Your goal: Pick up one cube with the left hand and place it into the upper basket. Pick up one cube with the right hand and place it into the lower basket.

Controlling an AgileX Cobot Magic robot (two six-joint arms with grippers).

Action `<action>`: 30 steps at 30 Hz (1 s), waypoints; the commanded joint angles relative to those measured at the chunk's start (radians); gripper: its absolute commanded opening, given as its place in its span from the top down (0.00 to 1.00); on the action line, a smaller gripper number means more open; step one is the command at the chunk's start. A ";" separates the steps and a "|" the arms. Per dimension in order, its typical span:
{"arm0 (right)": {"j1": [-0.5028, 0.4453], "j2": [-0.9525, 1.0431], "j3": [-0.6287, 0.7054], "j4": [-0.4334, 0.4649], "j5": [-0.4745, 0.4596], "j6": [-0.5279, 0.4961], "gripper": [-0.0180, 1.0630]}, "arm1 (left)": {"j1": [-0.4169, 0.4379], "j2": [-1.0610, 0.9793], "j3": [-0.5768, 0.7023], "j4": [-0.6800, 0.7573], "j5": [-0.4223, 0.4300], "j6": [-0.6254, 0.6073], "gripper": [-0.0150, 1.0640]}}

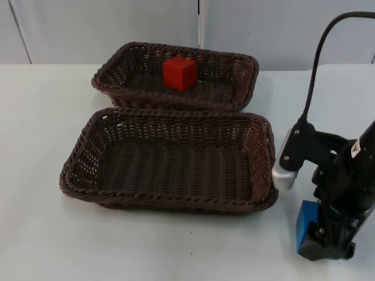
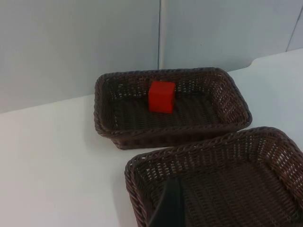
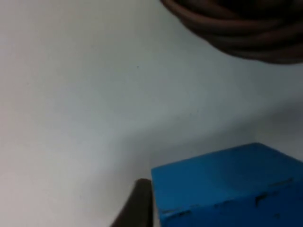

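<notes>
Right gripper (image 1: 322,243) sits low on open tabletop (image 1: 35,175) beside the lower basket (image 1: 88,146), jaws clamped on the blue cube (image 1: 304,225).

No legible text, labels, brands, nos. or signs noted in any view. Red cube (image 1: 179,73): faces plain, no markings seen. Blue cube (image 1: 304,228): plain, no print made out. Upper basket (image 1: 237,73) and lower basket (image 1: 82,158): bare wicker weave, no tags seen. White table top (image 1: 41,117) and grey partition wall (image 1: 88,29): unmarked.
</notes>
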 commanded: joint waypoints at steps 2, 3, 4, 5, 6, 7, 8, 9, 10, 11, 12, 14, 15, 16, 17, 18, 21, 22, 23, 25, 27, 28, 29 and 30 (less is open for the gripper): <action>0.001 0.000 -0.004 0.000 -0.005 -0.005 0.35 | -0.002 -0.006 0.005 -0.012 0.002 -0.005 0.32; 0.001 0.000 -0.004 -0.002 -0.005 -0.005 0.42 | -0.002 -0.006 0.005 -0.012 0.002 -0.005 0.32; 0.001 -0.003 -0.004 -0.002 -0.005 -0.005 0.53 | -0.002 -0.006 0.005 -0.012 0.002 -0.005 0.32; 0.001 -0.007 -0.004 -0.002 -0.005 -0.005 0.62 | -0.002 -0.006 0.005 -0.012 0.002 -0.005 0.32; 0.001 -0.007 -0.004 -0.002 -0.005 -0.005 0.62 | -0.002 -0.006 0.005 -0.012 0.002 -0.005 0.32; 0.001 -0.018 -0.004 -0.002 -0.005 -0.005 0.74 | -0.002 -0.006 0.005 -0.012 0.002 -0.005 0.32; 0.001 -0.040 -0.004 -0.002 0.000 -0.005 0.92 | -0.002 -0.006 0.005 -0.012 0.002 -0.005 0.32; 0.001 -0.059 -0.004 -0.002 0.020 -0.002 0.98 | -0.002 -0.006 0.005 -0.012 0.002 -0.005 0.32; 0.001 -0.059 -0.004 -0.002 0.020 -0.002 0.98 | -0.002 -0.006 0.005 -0.012 0.002 -0.005 0.32; 0.001 -0.078 -0.004 -0.002 0.036 -0.003 0.98 | -0.002 -0.006 0.005 -0.012 0.002 -0.005 0.32; 0.001 -0.102 -0.004 -0.002 0.056 -0.003 0.98 | -0.002 -0.006 0.005 -0.012 0.002 -0.005 0.32; 0.001 -0.157 -0.004 -0.002 0.115 -0.003 0.98 | -0.002 -0.006 0.005 -0.012 0.002 -0.005 0.32; 0.001 -0.183 -0.004 -0.002 0.141 -0.003 0.98 | -0.002 -0.006 0.005 -0.012 0.002 -0.005 0.32; 0.001 -0.183 -0.004 -0.002 0.141 -0.003 0.98 | -0.002 -0.006 0.005 -0.012 0.002 -0.005 0.32; 0.001 -0.215 -0.004 -0.004 0.163 -0.003 0.98 | -0.002 -0.006 0.005 -0.012 0.002 -0.005 0.32; 0.001 -0.243 -0.004 -0.004 0.187 -0.003 0.98 | -0.002 -0.006 0.005 -0.012 0.002 -0.005 0.32; 0.001 -0.351 -0.004 -0.004 0.221 0.012 0.98 | -0.002 -0.006 0.005 -0.012 0.002 -0.005 0.32; 0.001 -0.351 -0.004 -0.004 0.221 0.012 0.98 | -0.002 -0.006 0.005 -0.012 0.002 -0.005 0.32; 0.001 -0.387 -0.004 -0.004 0.221 0.033 0.98 | -0.002 -0.006 0.005 -0.012 0.002 -0.005 0.32; 0.001 -0.448 -0.004 0.004 0.210 0.078 0.98 | -0.002 -0.006 0.005 -0.012 0.002 -0.005 0.32; 0.001 -0.498 -0.004 0.026 0.192 0.128 0.98 | -0.002 -0.006 0.005 -0.012 0.002 -0.005 0.32; 0.001 -0.498 -0.004 0.026 0.192 0.128 0.98 | -0.002 -0.006 0.005 -0.012 0.002 -0.005 0.32; 0.001 -0.524 -0.004 0.030 0.184 0.152 0.98 | -0.002 -0.006 0.005 -0.012 0.002 -0.005 0.32; 0.001 -0.539 -0.004 0.030 0.182 0.172 0.98 | -0.002 -0.006 0.005 -0.012 0.002 -0.005 0.32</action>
